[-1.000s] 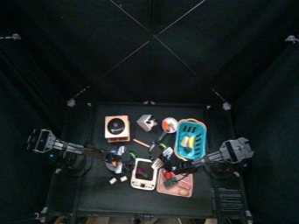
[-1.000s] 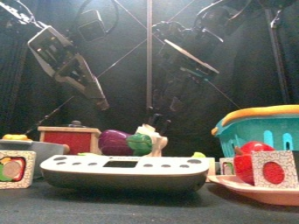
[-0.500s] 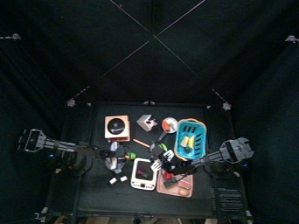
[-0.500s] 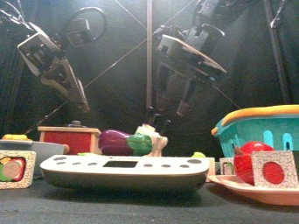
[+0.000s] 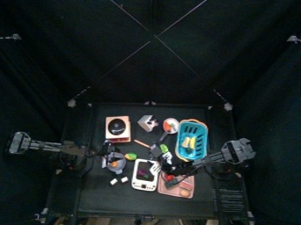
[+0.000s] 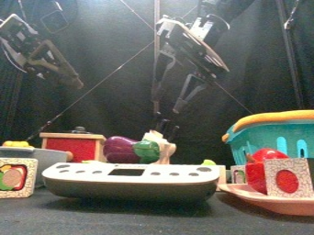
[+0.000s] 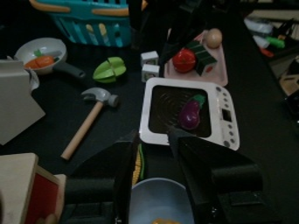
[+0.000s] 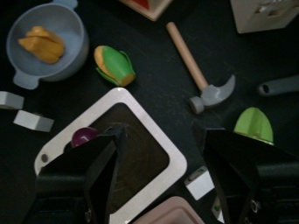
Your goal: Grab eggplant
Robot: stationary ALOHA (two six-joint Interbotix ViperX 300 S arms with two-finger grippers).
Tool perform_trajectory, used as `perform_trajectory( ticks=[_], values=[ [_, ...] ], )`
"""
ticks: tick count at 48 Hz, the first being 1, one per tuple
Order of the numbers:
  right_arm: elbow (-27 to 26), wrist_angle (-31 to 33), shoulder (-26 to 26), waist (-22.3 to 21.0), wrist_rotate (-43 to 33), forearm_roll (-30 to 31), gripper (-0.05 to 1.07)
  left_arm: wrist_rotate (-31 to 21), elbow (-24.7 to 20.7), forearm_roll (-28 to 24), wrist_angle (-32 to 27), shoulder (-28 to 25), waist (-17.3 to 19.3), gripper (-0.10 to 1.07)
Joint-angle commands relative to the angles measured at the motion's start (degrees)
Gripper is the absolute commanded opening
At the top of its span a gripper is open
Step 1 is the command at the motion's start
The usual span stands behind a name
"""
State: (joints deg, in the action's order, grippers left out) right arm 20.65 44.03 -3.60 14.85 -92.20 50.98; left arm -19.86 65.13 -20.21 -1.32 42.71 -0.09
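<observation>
Purple eggplant (image 7: 191, 112) on white scale (image 7: 222, 118); hammer (image 8: 201, 73) nearby; right tool (image 8: 163, 140) apart above; left tool (image 7: 156, 153) apart.

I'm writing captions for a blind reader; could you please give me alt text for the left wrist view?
A small purple eggplant lies on a white kitchen scale with a black platform, beyond the open left gripper. Left of the scale lies a wooden-handled hammer; the right arm hangs above the scale's far end.

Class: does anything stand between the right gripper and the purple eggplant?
Nothing visible does. The right gripper hangs open above the white kitchen scale. The purple eggplant lies uncovered on the scale's dark platform, just beside one jaw, with only air between them.
</observation>
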Motion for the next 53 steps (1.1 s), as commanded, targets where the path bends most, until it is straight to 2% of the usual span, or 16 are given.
perform_trajectory(
  ticks=[1, 10, 18, 28, 37, 53],
  values=[
    [-1.49, -3.08, 2.29, 0.09, 0.00, 1.14, 0.94, 0.26, 0.44, 0.44, 1.14, 1.85, 0.44, 0.75],
    [-2.37, -6.33, 0.88, 0.09, 0.00, 2.11, 0.94, 0.35, 3.34, 0.35, 0.62, 2.81, 0.44, 0.75],
    [-4.04, -6.33, -1.23, 0.53, 0.18, 3.08, 0.93, 0.35, 4.75, 0.35, 0.53, 3.34, 0.44, 0.75],
    [-6.24, -5.54, -5.19, 2.02, 0.18, 6.06, 0.94, 0.35, 7.12, 0.35, 0.62, 6.42, 0.44, 0.75],
    [-7.73, -3.34, -8.17, 3.52, 0.18, 6.94, 0.93, 0.09, 7.38, 0.62, 0.62, 7.56, 0.44, 0.75],
    [-8.35, -3.16, -11.78, 5.10, 0.09, 6.33, 0.94, 0.26, 7.91, 1.23, 0.62, 7.56, 0.44, 0.75]
  ],
)
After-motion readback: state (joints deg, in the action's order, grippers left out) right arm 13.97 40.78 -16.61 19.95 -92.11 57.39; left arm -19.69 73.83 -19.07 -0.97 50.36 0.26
